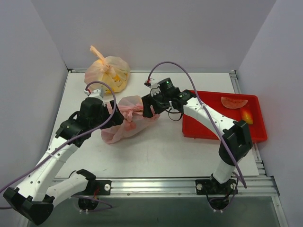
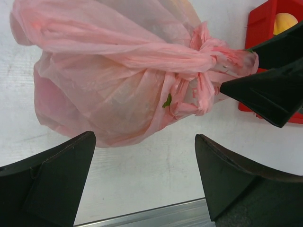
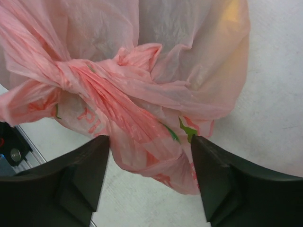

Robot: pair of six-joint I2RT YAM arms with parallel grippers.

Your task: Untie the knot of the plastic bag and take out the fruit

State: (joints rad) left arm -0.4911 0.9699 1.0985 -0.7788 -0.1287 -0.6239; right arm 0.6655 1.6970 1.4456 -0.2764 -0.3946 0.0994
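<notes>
The pink plastic bag (image 1: 127,124) lies mid-table, tied shut. Its knot (image 1: 135,109) faces the right arm, and it also shows in the left wrist view (image 2: 208,51) and the right wrist view (image 3: 116,71). My right gripper (image 1: 147,111) is open, and the bag's crumpled tail (image 3: 151,142) hangs between its fingers (image 3: 80,175). My left gripper (image 1: 115,119) is open and empty just left of the bag (image 2: 109,90), with bare table between its fingers (image 2: 57,170). The right gripper's black fingers (image 2: 265,90) show next to the knot. The fruit is hidden inside the bag.
A paler orange tied bag (image 1: 107,71) sits at the back left. A red tray (image 1: 208,127) at the right holds a watermelon slice (image 1: 234,102) and a small yellow-red fruit (image 1: 246,116). Walls close in the left, back and right sides.
</notes>
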